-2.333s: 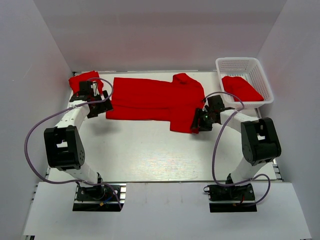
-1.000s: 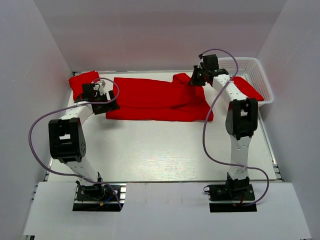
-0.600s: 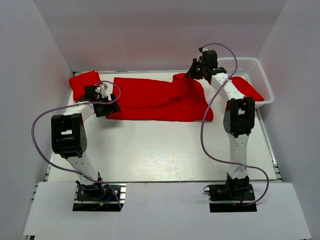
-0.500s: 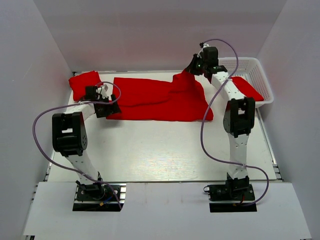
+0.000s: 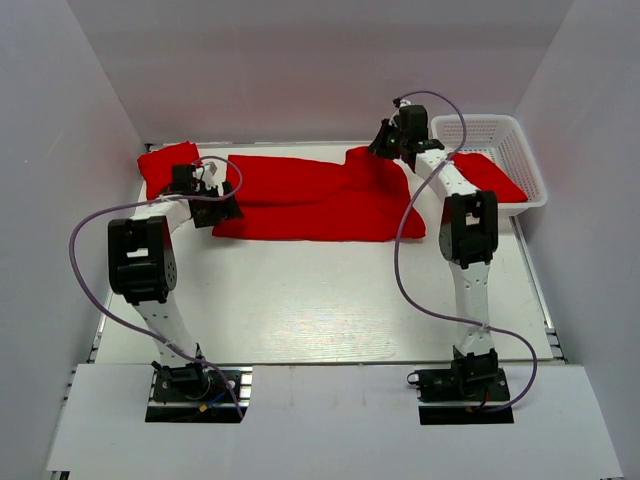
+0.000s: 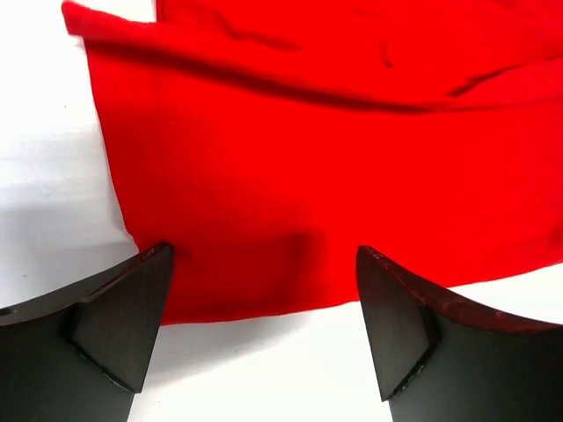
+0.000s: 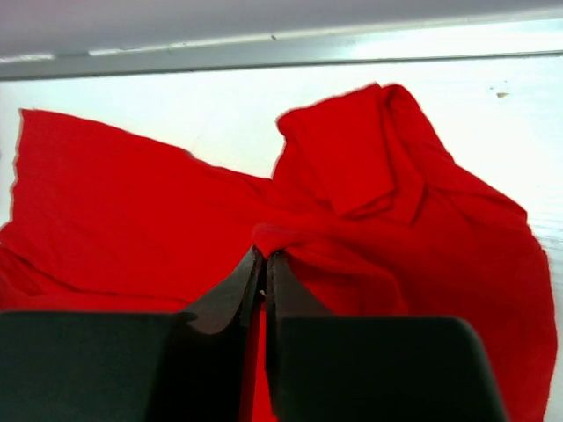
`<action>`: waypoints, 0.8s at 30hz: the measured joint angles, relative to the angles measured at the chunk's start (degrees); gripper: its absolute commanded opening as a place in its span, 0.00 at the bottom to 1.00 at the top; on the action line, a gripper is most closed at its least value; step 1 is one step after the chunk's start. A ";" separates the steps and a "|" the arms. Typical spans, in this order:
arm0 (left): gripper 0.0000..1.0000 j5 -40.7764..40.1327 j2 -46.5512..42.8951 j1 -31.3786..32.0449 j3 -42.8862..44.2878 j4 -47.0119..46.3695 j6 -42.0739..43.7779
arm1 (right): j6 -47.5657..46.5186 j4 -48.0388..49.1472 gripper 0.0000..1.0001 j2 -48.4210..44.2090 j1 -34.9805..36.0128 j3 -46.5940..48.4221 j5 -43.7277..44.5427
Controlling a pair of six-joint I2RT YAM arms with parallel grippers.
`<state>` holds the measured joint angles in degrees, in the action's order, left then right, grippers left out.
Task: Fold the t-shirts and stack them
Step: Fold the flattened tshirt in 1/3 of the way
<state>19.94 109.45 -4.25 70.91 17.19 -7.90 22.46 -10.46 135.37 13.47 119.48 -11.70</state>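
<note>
The right gripper has swung to the far side, clamped on the spread t-shirt, while the left gripper gapes at its left end; one folded t-shirt lies done, and a third t-shirt waits in the basket.

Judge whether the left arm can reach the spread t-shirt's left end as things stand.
Probably yes: the left arm holds its jaws wide open at that end of the spread t-shirt, with nothing lying on or before the cloth there.
</note>
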 measured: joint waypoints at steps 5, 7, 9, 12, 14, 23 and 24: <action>0.94 -0.02 1.11 0.00 1.84 0.26 0.52 | -0.28 -0.63 0.63 1.36 -0.04 -0.46 0.61; 0.94 -0.13 1.97 0.00 2.73 0.39 0.66 | -0.52 -0.81 0.79 1.40 -0.13 -0.46 0.98; 0.94 -0.44 2.95 0.00 3.67 0.42 0.96 | -1.07 -0.87 0.87 1.38 -0.31 -0.46 1.49; 0.94 -1.11 4.11 0.00 5.66 1.25 1.33 | -2.19 -1.68 0.88 0.92 -0.63 -0.48 2.64; 0.94 -1.57 4.37 0.00 7.02 1.70 1.53 | -3.17 -2.69 0.88 -0.22 -0.94 -0.68 3.23; 0.55 -1.84 4.52 0.00 13.90 1.73 1.99 | -7.69 -2.91 0.11 -23.23 -1.33 -21.53 3.63; 0.44 -1.27 4.61 0.02 14.12 1.62 2.16 | -7.69 -2.16 0.01 -26.14 -1.16 -25.83 3.52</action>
<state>18.68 114.06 -4.23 85.03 18.81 -5.74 14.76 -12.62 109.23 12.32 93.65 -8.19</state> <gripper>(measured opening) 0.601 0.175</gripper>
